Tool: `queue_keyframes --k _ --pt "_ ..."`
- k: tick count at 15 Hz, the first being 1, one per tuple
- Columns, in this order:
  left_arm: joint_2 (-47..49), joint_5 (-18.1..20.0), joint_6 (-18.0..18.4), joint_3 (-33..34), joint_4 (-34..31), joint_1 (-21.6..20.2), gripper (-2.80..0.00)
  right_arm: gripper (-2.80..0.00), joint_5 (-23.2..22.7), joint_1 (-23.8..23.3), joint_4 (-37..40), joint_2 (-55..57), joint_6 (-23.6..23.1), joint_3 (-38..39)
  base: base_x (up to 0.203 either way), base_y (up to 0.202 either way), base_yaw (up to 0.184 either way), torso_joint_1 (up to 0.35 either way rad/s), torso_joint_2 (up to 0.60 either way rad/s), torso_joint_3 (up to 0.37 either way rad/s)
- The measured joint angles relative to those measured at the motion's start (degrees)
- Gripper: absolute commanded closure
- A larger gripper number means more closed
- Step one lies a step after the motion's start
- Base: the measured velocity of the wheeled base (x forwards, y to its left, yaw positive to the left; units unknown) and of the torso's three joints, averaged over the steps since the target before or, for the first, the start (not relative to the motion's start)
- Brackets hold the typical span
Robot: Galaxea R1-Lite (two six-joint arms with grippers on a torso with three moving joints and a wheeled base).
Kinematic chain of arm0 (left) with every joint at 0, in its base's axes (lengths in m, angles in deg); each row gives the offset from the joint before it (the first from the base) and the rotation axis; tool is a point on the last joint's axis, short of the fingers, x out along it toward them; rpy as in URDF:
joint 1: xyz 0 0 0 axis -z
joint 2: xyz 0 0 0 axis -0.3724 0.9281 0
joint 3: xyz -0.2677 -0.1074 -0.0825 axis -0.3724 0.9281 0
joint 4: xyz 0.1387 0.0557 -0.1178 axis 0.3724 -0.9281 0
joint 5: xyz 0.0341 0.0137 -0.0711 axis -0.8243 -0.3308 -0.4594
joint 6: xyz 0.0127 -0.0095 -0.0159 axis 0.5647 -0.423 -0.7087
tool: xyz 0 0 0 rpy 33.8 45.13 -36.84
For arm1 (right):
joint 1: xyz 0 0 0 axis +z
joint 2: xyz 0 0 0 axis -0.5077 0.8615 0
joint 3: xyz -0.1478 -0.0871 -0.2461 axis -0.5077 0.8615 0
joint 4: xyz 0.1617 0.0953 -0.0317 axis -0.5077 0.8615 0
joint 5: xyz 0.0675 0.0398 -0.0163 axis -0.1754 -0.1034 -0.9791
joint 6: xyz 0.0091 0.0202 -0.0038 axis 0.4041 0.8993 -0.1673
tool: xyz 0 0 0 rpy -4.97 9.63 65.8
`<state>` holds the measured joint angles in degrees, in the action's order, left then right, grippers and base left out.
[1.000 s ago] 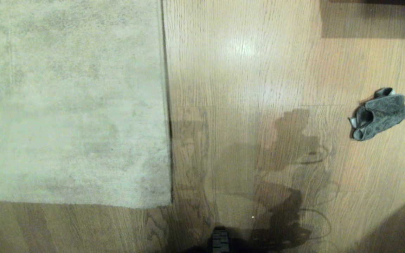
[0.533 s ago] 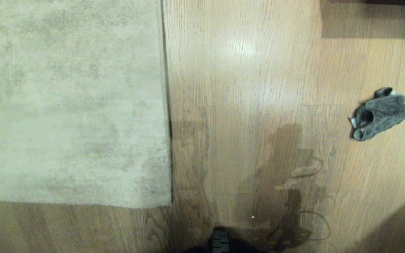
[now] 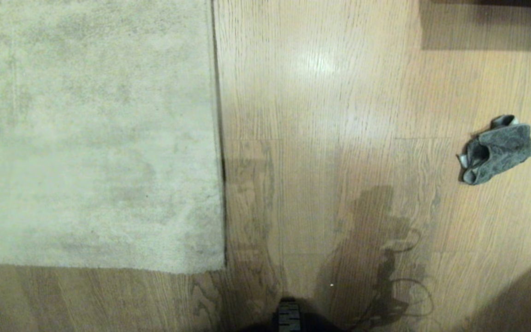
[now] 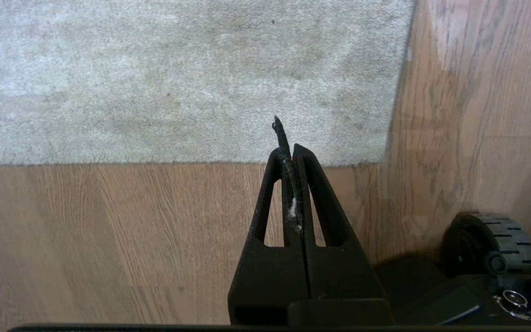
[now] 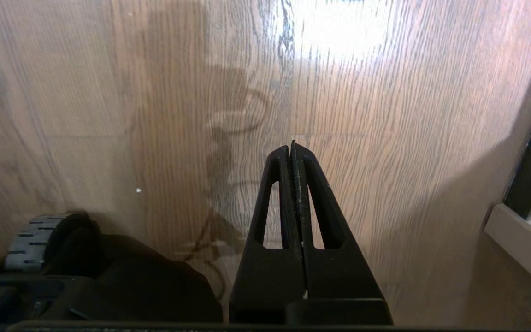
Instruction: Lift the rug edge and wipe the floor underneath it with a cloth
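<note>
Where rug edge (image 3: 219, 184) ends — floor (image 3: 321, 115) gleams.

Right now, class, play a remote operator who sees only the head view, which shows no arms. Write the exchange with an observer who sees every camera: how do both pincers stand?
Operator: I see the cloth lying on the floor, but no arms. Where is the right pincer?
Observer: The right pincer is shut, with no cloth in it, over bare floor.
Operator: And the left one?
Observer: The left pincer is also shut, aimed at the rug edge near its corner.
</note>
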<state>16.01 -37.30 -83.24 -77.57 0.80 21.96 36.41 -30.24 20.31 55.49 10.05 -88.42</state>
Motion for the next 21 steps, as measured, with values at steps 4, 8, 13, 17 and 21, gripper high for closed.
queue_keyframes --k 4,8,13,17,21 --pt "0.00 0.00 0.02 0.00 -0.02 0.00 0.00 0.00 -0.04 0.02 0.02 -0.43 0.98 0.32 0.000 0.000 0.000 0.000 0.00 0.000" --pt "0.00 0.01 0.00 0.00 -0.02 0.00 0.00 0.00 0.33 0.04 -0.20 -0.48 4.95 0.35 0.000 0.000 0.000 0.000 0.00 0.000" --pt "0.00 -0.02 0.00 0.00 -0.02 -0.02 0.00 0.00 0.33 0.04 -0.22 -0.48 5.33 0.35 0.000 0.000 0.000 0.000 0.00 0.000" --pt "0.00 -0.02 0.00 0.00 -0.02 0.00 0.00 0.00 0.32 0.04 -0.20 -0.45 5.34 0.35 0.000 0.000 0.000 0.000 0.00 0.000" --pt "0.00 0.00 0.00 0.00 -0.01 0.00 0.00 0.00 0.33 0.04 -0.22 -0.45 5.33 0.35 0.000 0.000 0.000 0.000 0.00 0.000"
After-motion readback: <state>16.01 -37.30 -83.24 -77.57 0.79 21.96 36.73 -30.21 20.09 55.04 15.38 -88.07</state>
